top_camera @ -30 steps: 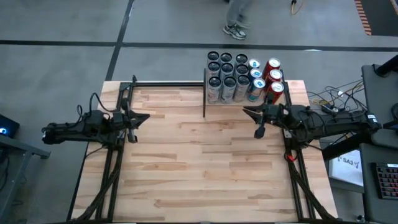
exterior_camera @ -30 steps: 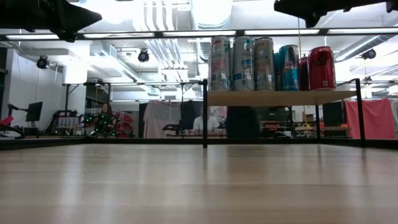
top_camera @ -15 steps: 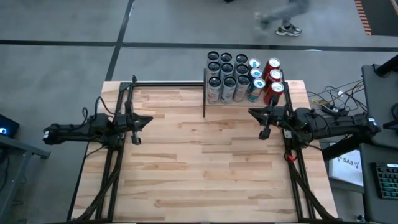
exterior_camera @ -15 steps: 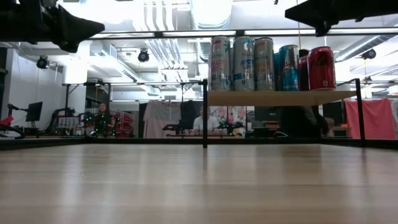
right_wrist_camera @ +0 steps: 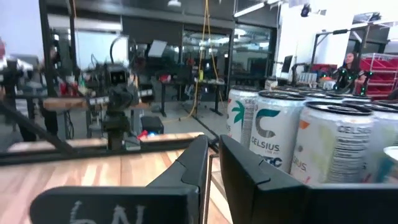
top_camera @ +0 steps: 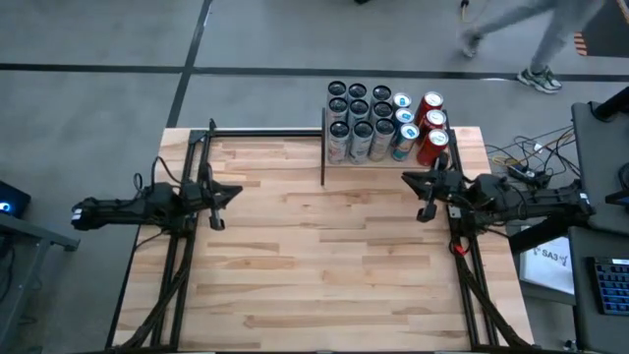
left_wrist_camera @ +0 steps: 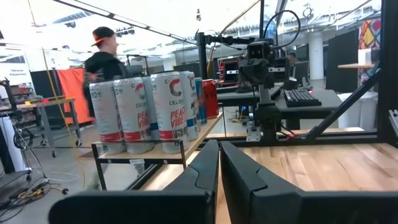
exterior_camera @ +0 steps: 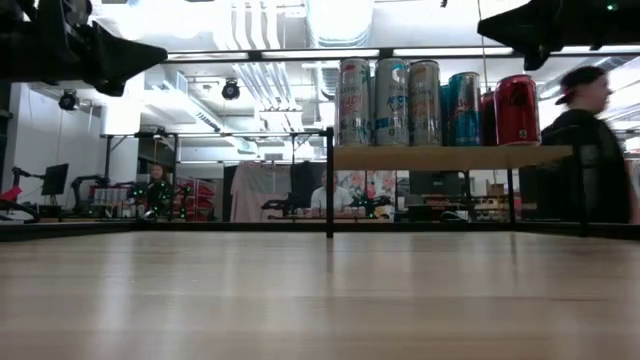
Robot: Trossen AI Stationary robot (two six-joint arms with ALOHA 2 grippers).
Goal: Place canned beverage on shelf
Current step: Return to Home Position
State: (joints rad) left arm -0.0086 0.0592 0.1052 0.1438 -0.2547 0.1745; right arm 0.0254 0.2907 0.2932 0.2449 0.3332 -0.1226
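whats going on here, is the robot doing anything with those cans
Nothing is being handled right now. The cans all stand in rows on the shelf at the far right corner of the table. The left gripper hangs over the table's left side and the right gripper just in front of the shelf, both shut and empty.

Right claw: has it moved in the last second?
Yes. The right claw has slid toward the picture's right in the high view, farther from the shelf's black post.
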